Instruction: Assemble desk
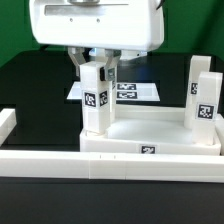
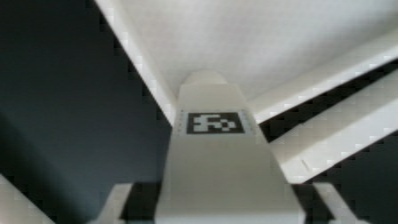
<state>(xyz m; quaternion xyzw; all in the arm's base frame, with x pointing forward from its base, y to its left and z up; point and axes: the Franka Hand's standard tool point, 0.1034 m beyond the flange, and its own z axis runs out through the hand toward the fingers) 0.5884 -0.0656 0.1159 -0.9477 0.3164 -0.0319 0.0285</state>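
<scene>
Nearest the camera: long white plastic border wall [image 1: 60, 160] running across the front of the black table [image 1: 30, 80], with a short return at the exterior view's left.

Just behind it, touching or nearly so: white plastic rectangular tray-like tabletop [image 1: 150, 135], raised rim, small tag on its near edge.

At the tabletop's near-left corner, a white square leg with a black-white tag [image 1: 96, 100] [image 2: 221, 125] stands upright. Two-finger gripper [image 1: 97, 62] is closed around that leg's upper end, fingers either side of it; the wrist view shows the leg running straight out from between the fingers.

On the right side of the tabletop, two more white tagged legs [image 1: 202, 95] stand upright, close together.

Far side: flat white marker board [image 1: 135, 90] lying on the table behind the gripper.
</scene>
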